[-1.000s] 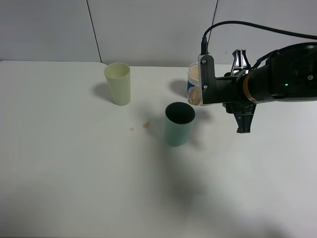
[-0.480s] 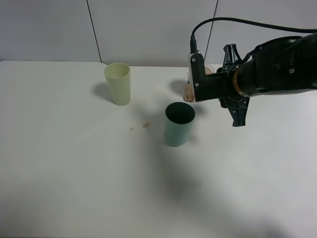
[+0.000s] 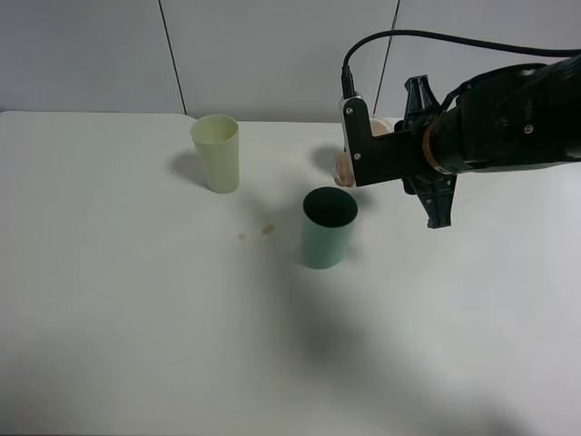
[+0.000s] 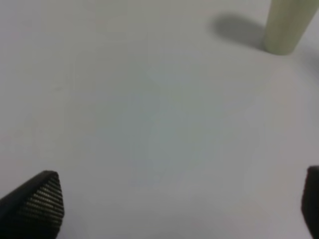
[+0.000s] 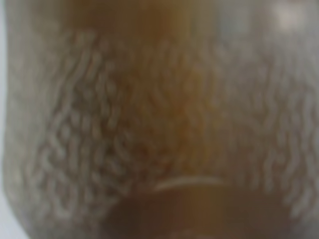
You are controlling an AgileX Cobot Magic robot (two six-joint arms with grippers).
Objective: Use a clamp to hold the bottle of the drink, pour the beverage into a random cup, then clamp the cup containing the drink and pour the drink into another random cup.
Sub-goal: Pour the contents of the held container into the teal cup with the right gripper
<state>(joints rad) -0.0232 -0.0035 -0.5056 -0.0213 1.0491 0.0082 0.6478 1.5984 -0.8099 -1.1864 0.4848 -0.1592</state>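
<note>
The right clamp [image 3: 368,156] hangs closed around the bottle of the drink [image 3: 344,168] over the far right part of the table [image 3: 136,318]. The bottle is tipped sideways, its mouth jutting past the clamp just above and behind the teal-green cup [image 3: 327,229]. Brown fills the right wrist view, too blurred to tell whether any is pouring. The pale yellow-green cup [image 3: 216,153] stands well apart, near the far edge. The left gripper [image 4: 174,206] is spread wide over bare table, holding nothing.

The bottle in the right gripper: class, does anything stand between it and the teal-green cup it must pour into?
Nothing visible does. The bottle hangs tilted just beyond the teal-green cup, with only air between. The pale yellow-green cup stands off to the left in the high view, apart.
</note>
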